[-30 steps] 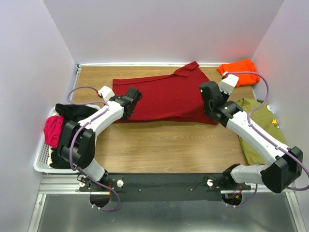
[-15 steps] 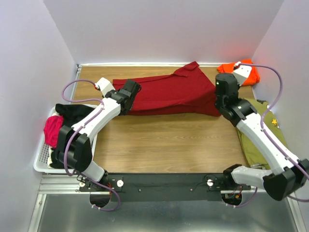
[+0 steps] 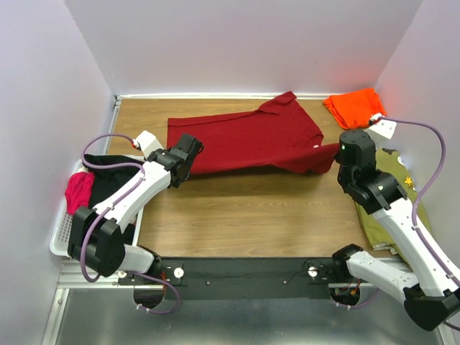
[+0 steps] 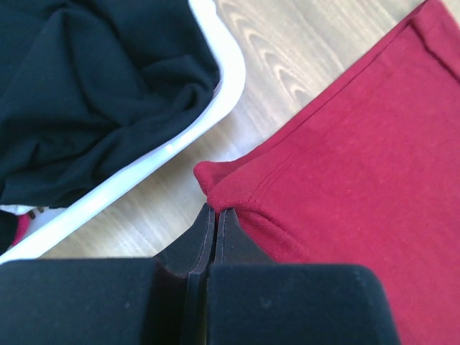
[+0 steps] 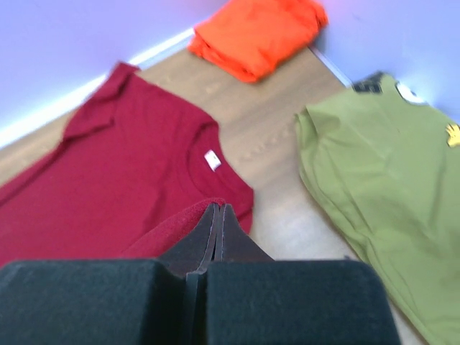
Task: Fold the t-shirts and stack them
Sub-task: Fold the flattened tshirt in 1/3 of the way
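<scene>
A dark red t-shirt (image 3: 248, 140) with a white neck label (image 5: 213, 159) lies spread across the back of the table. My left gripper (image 3: 191, 164) is shut on its near left corner (image 4: 215, 188), beside the basket. My right gripper (image 3: 341, 149) is shut on a raised fold of its right edge (image 5: 180, 223), pulled up and out to the right. A folded bright orange t-shirt (image 3: 353, 106) sits in the back right corner, also seen in the right wrist view (image 5: 255, 32).
An olive green shirt (image 3: 392, 194) lies flat along the right side, under my right arm. A white basket (image 3: 63, 248) at the left edge holds black cloth (image 4: 86, 93) and pink cloth (image 3: 77, 192). Walls close in the back and sides.
My right gripper has swung out to the right with the red shirt's edge, and the left has shifted slightly left. The shirt is stretched wider between them.
</scene>
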You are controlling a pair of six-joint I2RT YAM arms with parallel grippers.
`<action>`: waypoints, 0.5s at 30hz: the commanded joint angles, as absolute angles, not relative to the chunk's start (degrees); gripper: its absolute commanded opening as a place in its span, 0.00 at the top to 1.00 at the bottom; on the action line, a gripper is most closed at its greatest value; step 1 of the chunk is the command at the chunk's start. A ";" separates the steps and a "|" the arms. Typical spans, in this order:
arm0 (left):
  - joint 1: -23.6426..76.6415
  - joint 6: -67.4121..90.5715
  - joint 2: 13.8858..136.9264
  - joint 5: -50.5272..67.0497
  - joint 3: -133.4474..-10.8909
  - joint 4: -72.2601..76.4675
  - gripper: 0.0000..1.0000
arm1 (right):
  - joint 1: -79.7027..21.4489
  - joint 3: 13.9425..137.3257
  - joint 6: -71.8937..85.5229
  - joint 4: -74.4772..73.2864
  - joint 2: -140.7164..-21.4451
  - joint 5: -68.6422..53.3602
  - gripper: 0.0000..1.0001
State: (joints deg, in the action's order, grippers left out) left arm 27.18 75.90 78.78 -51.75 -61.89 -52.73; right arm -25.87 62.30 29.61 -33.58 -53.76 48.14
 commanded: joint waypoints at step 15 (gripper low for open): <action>30.93 83.84 72.86 -53.61 -58.53 -62.75 1.00 | -25.66 59.77 43.50 -55.19 -44.65 47.81 0.99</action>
State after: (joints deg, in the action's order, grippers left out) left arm 29.82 79.18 74.74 -50.89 -59.09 -56.71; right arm -25.87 60.45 40.14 -50.28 -46.30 47.11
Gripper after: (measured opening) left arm 0.016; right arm 0.012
